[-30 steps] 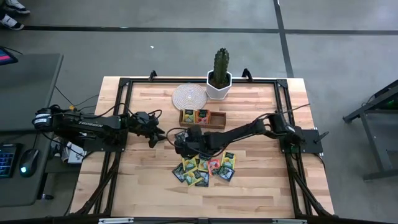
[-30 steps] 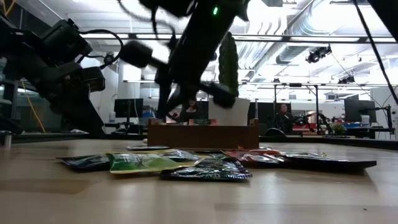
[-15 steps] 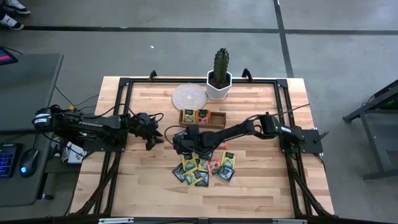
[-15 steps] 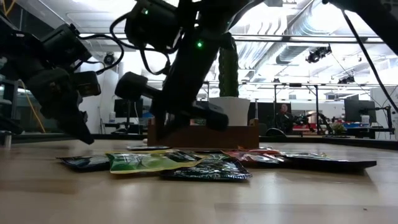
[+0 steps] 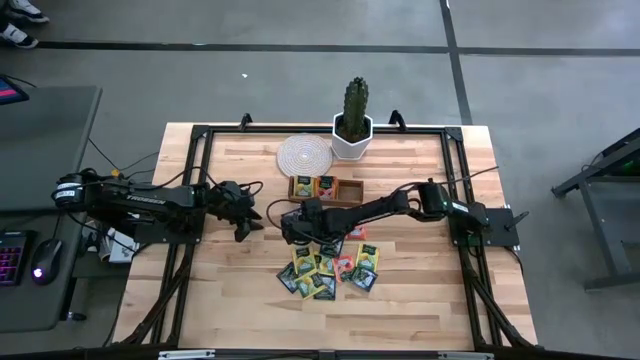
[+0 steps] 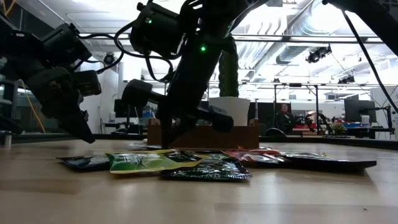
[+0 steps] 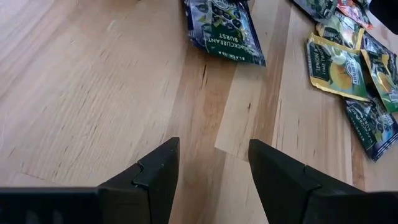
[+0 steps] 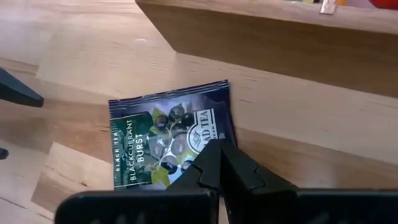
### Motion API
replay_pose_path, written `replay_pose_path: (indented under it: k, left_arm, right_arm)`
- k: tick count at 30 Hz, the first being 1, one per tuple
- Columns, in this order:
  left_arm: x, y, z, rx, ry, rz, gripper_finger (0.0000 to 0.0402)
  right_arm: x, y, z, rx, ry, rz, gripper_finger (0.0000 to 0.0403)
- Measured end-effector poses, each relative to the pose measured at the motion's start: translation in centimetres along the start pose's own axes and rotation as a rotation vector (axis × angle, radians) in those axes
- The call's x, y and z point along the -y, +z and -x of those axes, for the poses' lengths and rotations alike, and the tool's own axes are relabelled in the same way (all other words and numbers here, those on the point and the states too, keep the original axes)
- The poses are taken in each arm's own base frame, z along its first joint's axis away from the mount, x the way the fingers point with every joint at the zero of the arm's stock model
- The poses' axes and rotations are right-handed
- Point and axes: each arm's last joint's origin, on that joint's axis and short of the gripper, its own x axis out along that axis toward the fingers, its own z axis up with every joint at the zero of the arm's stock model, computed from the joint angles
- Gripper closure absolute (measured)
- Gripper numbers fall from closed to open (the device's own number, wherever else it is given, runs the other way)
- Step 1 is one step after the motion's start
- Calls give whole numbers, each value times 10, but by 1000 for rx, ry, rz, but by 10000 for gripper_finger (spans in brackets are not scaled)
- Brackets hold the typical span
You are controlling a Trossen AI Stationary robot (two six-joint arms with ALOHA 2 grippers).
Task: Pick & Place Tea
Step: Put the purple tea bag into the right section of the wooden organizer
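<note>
Several tea packets, yellow, green, orange-red and dark, lie flat in a loose pile point(image 5: 330, 268) point(image 6: 205, 163) on the table's near middle. A single dark blue packet point(image 8: 161, 146) point(image 7: 224, 28) lies flat between the pile and the wooden tray point(image 5: 350, 192). The tray holds a few yellow and orange packets point(image 5: 312, 186). My right gripper point(image 8: 219, 144) point(image 5: 288, 232) is shut, low over that blue packet. My left gripper point(image 7: 212, 144) point(image 5: 248, 226) is open, pointing down over bare wood just left of it. My right gripper's shut fingertips point(image 8: 211, 155) slant down from the table's right side over the dark blue packet. I cannot tell whether they touch it. The packet lies flat on the table.
A cactus in a white pot point(image 5: 352, 125) and a round woven coaster point(image 5: 303, 155) stand behind the tray at the far edge. A black frame point(image 5: 200, 135) runs around the tabletop. Bare wood stretches across the table's near left part point(image 5: 220, 290).
My right gripper has come down and a little toward the table's left, ending low over the dark blue packet. My left gripper has dipped down toward the table and stayed open. The packets have not moved.
</note>
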Motion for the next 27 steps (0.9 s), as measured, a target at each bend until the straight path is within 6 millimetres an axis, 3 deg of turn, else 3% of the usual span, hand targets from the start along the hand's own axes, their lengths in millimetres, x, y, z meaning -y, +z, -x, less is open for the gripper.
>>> replay_pose_path:
  k: [11,27]
  left_arm:
    - [0,1,0,13,-5,83,211]
    - [-1,1,-1,19,24,446,211]
  right_arm:
    - [-10,-11,2,-30,101,-27,403]
    - [-17,-14,-8,-5,188,-78,403]
